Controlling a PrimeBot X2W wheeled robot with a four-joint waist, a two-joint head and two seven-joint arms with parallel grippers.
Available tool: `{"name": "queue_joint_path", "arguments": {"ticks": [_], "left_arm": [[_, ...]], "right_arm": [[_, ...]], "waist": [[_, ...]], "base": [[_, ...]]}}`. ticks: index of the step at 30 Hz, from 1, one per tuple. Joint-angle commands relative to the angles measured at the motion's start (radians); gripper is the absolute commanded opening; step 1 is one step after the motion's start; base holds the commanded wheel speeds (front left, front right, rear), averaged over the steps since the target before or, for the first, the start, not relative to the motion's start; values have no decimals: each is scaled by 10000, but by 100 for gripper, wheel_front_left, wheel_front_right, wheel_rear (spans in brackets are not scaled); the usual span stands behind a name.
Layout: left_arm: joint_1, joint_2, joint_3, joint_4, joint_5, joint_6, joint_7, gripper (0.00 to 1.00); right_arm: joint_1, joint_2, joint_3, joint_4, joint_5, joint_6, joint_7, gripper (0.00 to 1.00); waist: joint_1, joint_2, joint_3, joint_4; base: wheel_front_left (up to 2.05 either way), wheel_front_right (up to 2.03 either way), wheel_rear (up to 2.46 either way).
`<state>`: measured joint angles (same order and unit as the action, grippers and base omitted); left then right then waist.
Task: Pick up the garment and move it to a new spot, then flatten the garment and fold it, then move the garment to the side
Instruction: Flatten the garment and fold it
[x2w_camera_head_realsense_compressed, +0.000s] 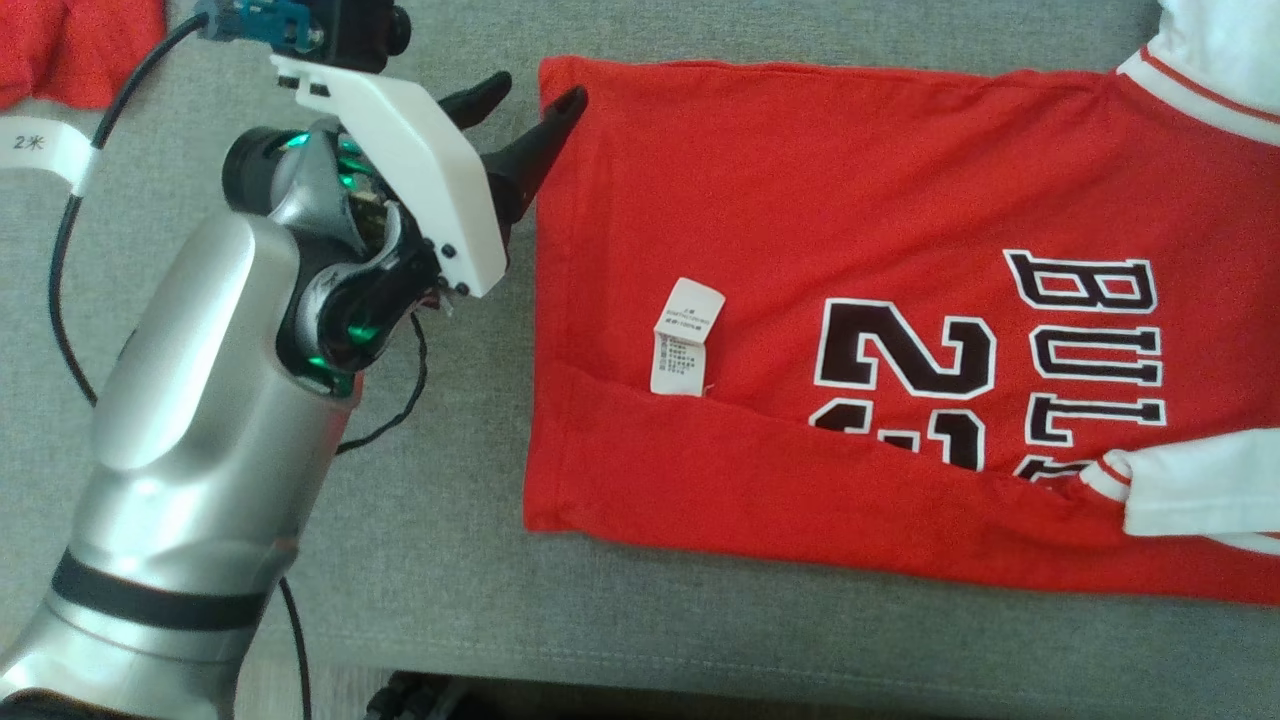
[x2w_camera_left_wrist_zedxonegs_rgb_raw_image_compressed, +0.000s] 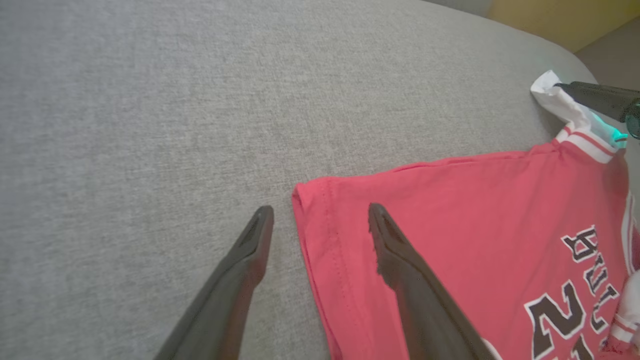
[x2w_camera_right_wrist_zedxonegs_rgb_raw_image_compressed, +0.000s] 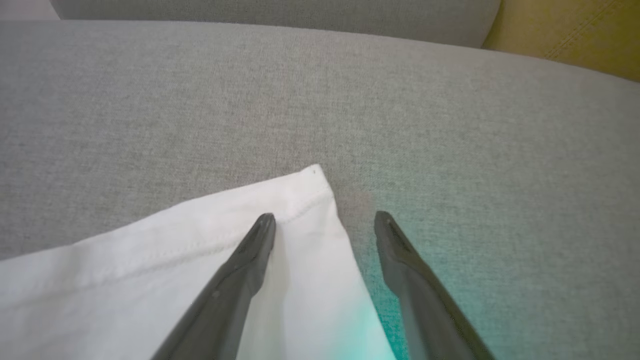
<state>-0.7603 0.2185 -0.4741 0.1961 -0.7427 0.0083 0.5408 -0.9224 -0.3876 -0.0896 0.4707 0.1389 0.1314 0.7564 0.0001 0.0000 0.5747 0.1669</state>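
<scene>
Soft even light, faint shadows, mild blur, teal glow in right wrist view.

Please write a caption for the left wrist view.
Open left gripper over the red jersey corner on grey sofa.

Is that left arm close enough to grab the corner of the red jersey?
Probably yes. The left pincer is open and straddles the hem corner of the red jersey, which lies on the grey cushion, and nothing seems to be in its way.
</scene>
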Motion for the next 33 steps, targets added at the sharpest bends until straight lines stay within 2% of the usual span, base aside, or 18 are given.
{"name": "queue_joint_path", "arguments": {"ticks": [1, 4, 9, 15, 20, 21, 22, 23, 24, 25, 26, 27, 33], "left_arm": [[-149, 372, 333, -421, 170, 112, -86, 100], [-232, 407, 408, -615, 204, 203, -146, 100], [-252, 454, 330, -916, -5, 74, 158, 100], [-330, 362, 5, -486, 192, 80, 241, 100], [-326, 223, -390, -31, 143, -182, 486, 100], [-335, 209, -435, 46, 155, -201, 497, 98], [-344, 200, -480, 127, 174, -218, 505, 67], [-344, 200, -480, 127, 174, -218, 505, 67], [-349, 181, -516, 197, 183, -242, 490, 40], [-351, 148, -552, 255, 164, -292, 476, 23], [-347, 108, -591, 314, 95, -373, 508, 0], [-355, 78, -610, 372, 35, -430, 536, 0], [-487, 84, -692, 651, 36, -664, 352, 0]], "right_arm": [[183, 38, 154, -356, 70, -7, -28, 100], [199, 72, 233, -367, 125, -7, -16, 100], [134, -15, 380, -461, 248, -7, 53, 100], [10, -37, 474, -534, 300, -7, 113, 100], [67, 47, 702, -401, 385, -7, 274, 100], [86, 38, 754, -384, 424, -7, 307, 100], [109, 28, 808, -370, 472, -7, 325, 100], [109, 28, 808, -370, 472, -7, 325, 100], [128, 18, 857, -366, 518, -7, 322, 91], [135, 24, 898, -363, 589, -7, 315, 57], [125, 41, 938, -363, 693, -7, 328, 22], [101, 64, 955, -357, 802, -7, 359, 2], [-37, 137, 1012, -459, 1217, -7, 58, 0]], "waist": [[-1, 0, -2, -7], [-1, 0, 15, -37], [-1, 0, 91, -75], [-1, 0, 248, -177], [-1, 0, 214, -204], [-1, 0, 200, -202], [-1, 0, 176, -202], [-1, 0, 176, -202], [-1, 0, 154, -206], [-1, 0, 143, -213], [-1, 0, 152, -219], [-1, 0, 175, -227], [-1, 0, 217, -297]], "base": [[0, 0, 0], [0, 0, 0], [0, 0, 0], [0, 0, 0], [0, 0, 0], [0, 0, 0], [0, 0, 0], [0, 0, 0], [0, 0, 0], [0, 0, 0], [0, 0, 0], [0, 0, 0], [0, 0, 0]]}}
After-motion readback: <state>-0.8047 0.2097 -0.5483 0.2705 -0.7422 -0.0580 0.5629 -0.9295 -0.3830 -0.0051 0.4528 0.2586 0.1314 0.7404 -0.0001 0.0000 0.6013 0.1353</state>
